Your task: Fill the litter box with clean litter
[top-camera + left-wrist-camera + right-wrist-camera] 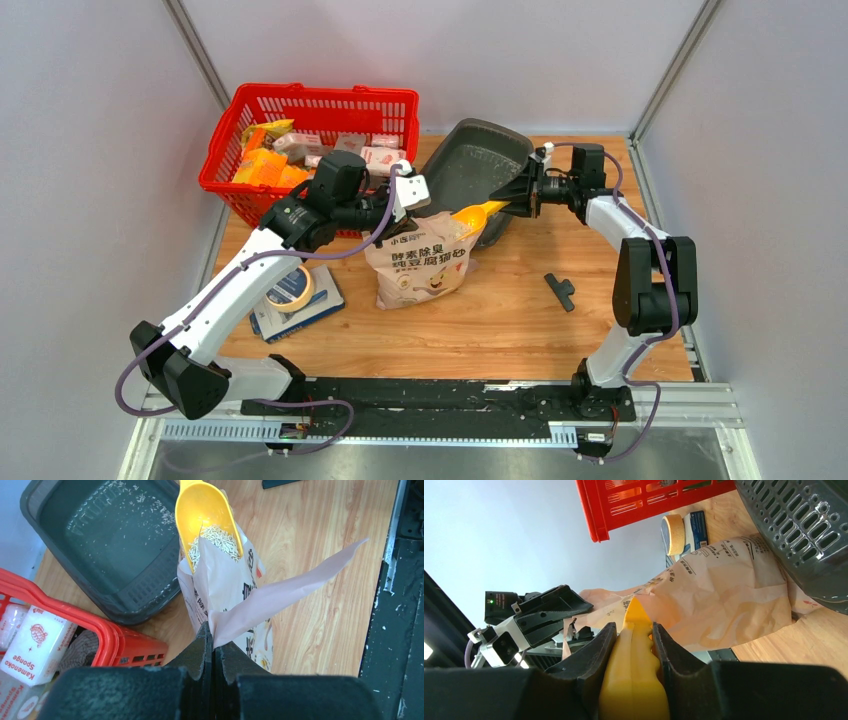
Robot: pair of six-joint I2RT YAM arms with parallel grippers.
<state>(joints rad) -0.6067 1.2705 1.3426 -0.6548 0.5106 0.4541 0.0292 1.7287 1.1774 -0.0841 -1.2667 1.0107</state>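
The dark grey litter box [470,165] stands tilted at the back centre, with only a thin scatter of litter [117,502] on its floor [100,550]. The pink-beige bag [420,262] stands upright in front of it. My left gripper [214,632] is shut on the bag's top flap [280,592] and holds the mouth open. My right gripper [633,626] is shut on the yellow scoop's handle [636,680]. The scoop bowl [200,510] sits in the bag's mouth with pale litter granules [220,537] in it. In the top view the scoop [478,212] bridges the bag and the right gripper [515,200].
A red mesh basket [310,100] with packets stands at the back left, touching the litter box side. A tape roll [290,288] lies on a blue book left of the bag. A small black tool [562,290] lies to the right. Grey walls close three sides.
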